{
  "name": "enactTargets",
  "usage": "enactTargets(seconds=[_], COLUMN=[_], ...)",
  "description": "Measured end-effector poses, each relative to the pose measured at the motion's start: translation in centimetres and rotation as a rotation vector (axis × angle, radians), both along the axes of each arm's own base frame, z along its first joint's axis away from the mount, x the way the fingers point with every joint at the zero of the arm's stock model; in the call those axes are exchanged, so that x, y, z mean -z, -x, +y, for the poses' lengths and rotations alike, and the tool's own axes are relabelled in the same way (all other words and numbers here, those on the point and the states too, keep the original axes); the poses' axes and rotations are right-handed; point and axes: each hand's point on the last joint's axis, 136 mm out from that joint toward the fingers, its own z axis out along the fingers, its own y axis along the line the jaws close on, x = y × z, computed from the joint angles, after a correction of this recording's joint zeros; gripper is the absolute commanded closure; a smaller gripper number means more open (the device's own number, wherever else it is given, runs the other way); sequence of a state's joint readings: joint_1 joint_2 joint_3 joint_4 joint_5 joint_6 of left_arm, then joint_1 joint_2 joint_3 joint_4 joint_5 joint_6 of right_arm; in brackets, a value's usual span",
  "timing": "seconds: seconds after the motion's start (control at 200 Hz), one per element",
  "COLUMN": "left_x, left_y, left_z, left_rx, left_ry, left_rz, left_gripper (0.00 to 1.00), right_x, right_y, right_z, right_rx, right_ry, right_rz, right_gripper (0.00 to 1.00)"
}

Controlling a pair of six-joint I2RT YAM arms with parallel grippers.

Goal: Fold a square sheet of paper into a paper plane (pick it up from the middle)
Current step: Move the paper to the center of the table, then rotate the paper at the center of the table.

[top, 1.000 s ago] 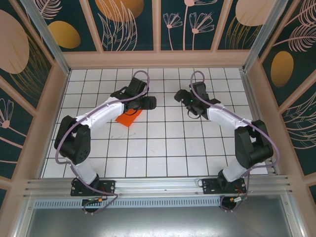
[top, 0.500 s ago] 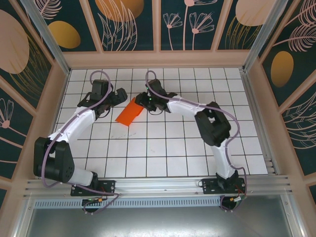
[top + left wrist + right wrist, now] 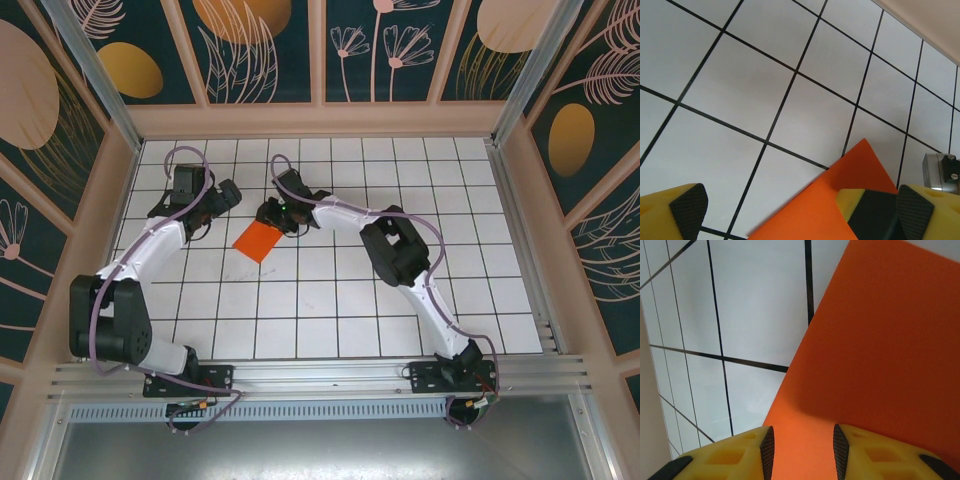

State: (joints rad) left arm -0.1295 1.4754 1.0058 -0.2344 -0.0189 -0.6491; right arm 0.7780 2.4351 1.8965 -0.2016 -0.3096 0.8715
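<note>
Mid-fold on the white grid table [image 3: 330, 300]: the left gripper [image 3: 222, 196] hangs just left of and beyond the square sheet of paper [image 3: 258, 240], jaws spread as wide as they go and holding nothing; from its wrist camera, one yellow finger [image 3: 912, 210] of the right gripper overlaps the sheet's [image 3: 825, 210] near corner. The orange sheet lies flat between the two tools, looking smaller than a full square, though how many folds it carries cannot be told. At the sheet's far right edge sits the right gripper [image 3: 272, 212], seen close up [image 3: 802, 452] with its jaws drawn narrow but a gap left, straddling the paper [image 3: 880, 355] rather than clamping it; whether the tips press down cannot be told. The step appears to be flattening or creasing a fold, and the next move likely calls for a firm hold on that edge before another fold. A second earlier the left gripper covered the sheet and the right arm stood well to the sheet's right; since then the left has withdrawn and opened, the right has crossed over and narrowed.
</note>
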Motion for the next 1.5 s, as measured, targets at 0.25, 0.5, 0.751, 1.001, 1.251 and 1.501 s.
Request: enactTargets(seconds=[0.25, 0.5, 0.751, 1.001, 1.251, 1.501], left_x=[1.2, 1.0, 2.4, 1.5, 2.4, 5.5], left_y=[-0.1, -0.6, 0.4, 1.1, 0.3, -0.8], left_z=[-1.2, -3.6, -6.3, -12.2, -21.6, -28.3], left_rx=[0.046, 0.142, 0.248, 0.450, 0.693, 0.776], left_ry=[0.045, 0.145, 0.275, 0.389, 0.445, 0.462], left_rz=[0.030, 0.006, 0.021, -0.001, 0.043, 0.115], left_gripper=[0.01, 0.02, 0.07, 0.31, 0.59, 0.67], right_x=[0.6, 1.0, -0.2, -9.5, -10.5, -8.6], right_y=[1.5, 3.5, 3.6, 4.6, 6.4, 7.0], right_z=[-2.6, -12.5, -17.3, -18.4, -23.2, -27.7], right_rx=[-0.180, -0.441, -0.548, -0.267, 0.086, 0.316], right_ry=[0.128, 0.318, 0.386, 0.229, 0.185, 0.203], right_rz=[-0.108, -0.228, -0.267, -0.363, -0.287, -0.186], right_gripper=[0.57, 0.52, 0.45, 0.37, 0.31, 0.21])
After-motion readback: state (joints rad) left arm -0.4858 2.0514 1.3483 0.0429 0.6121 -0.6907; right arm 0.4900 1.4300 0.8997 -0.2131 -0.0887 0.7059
